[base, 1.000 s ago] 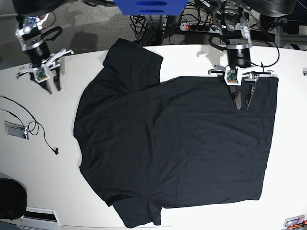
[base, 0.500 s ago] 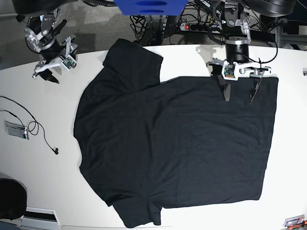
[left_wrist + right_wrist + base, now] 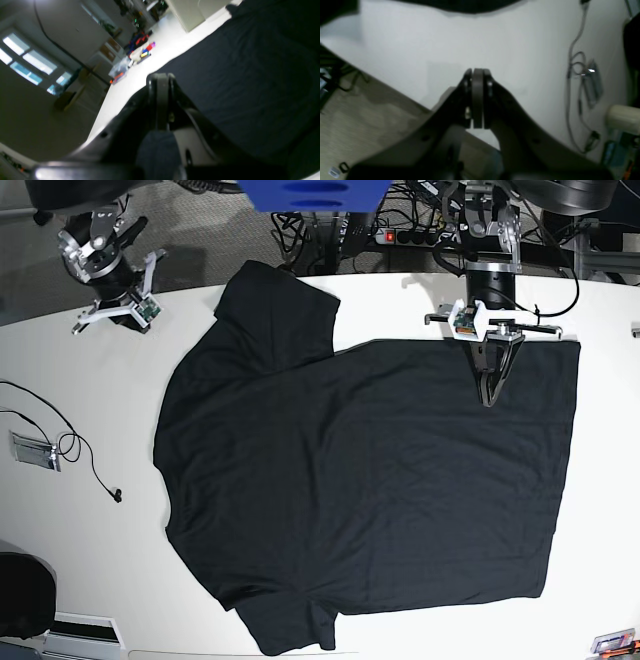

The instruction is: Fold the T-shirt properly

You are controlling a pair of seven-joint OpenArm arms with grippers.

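Base view. The black T-shirt [image 3: 370, 490] lies spread flat on the white table [image 3: 90, 570], covering most of its middle and right; one sleeve points toward the far edge, the other toward the near edge. The left gripper [image 3: 488, 400] hangs over the far right part of the shirt, its jaws brought together to a single point, with no cloth seen between them. The right gripper [image 3: 128, 315] sits at the far left corner of the table, well apart from the shirt; its jaws are hard to read here. A thin black cable [image 3: 75, 450] loops near a small metal plate [image 3: 32, 450] at the left edge.

Left wrist view. The left gripper [image 3: 160, 77] shows its fingers pressed together, empty, above the T-shirt [image 3: 250, 75], beside the shirt's edge on the table [image 3: 140, 75].

Right wrist view. The right gripper [image 3: 477, 72] is fully closed on nothing, over bare table [image 3: 520, 45]; the T-shirt [image 3: 470, 6] edge lies far off at the top. The cable [image 3: 572, 75] lies to the right.
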